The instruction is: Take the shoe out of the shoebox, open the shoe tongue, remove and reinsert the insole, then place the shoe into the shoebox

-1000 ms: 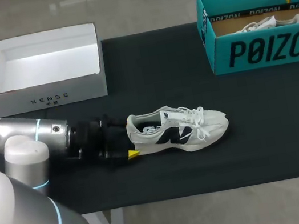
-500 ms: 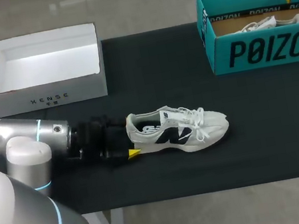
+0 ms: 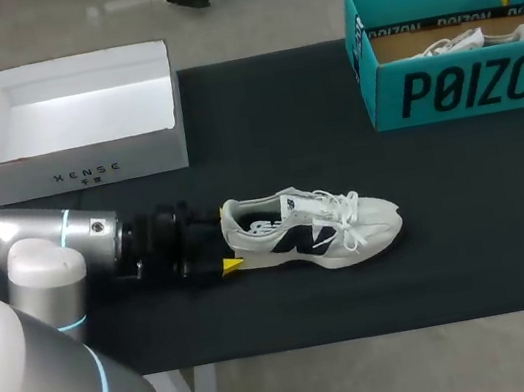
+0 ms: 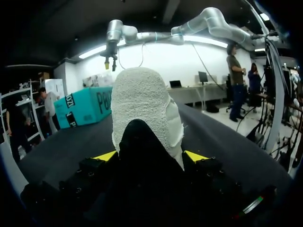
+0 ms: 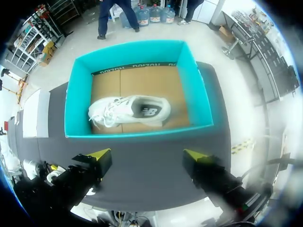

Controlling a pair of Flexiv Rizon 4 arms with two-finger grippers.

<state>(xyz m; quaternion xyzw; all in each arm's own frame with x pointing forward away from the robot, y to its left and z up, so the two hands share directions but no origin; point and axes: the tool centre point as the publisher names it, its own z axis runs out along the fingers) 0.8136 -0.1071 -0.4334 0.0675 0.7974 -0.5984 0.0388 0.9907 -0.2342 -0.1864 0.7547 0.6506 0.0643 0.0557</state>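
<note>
Left tool (image 4: 150,156): lying low and level along the tabletop (image 3: 258,115), closed to about the width of a heel. In the left wrist view its two yellow-tipped fingers (image 4: 106,155) sit against opposite sides of the heel of the white sneaker (image 3: 313,227), so it reads as gripping the shoe at the heel.

Sneaker: resting on its sole near the middle of the tabletop, toe pointing away from the left tool, well apart from both boxes.

Right tool (image 5: 147,158): fingers spread wide with nothing between them. It hangs high above the teal shoebox (image 3: 466,84) at the far right of the tabletop. A second sneaker (image 5: 130,112) sits on its sole in that box.

Other item: a white box (image 3: 84,166), open-topped, at the far left of the tabletop.

Progress, as judged:
- Shoe out of the shoebox: done.
- Tongue opened: not yet. The laces (image 3: 345,207) look tied and drawn across the tongue.
- Insole out and back in: no sign of it. A dark insole (image 3: 265,226) shows through the shoe's opening and seems seated.
- Shoe returned to the shoebox: outstanding.

Assessment: roughly the first quarter is complete. The heel hold looks like a bracing grip for the tongue work, which would fall to the right tool.
</note>
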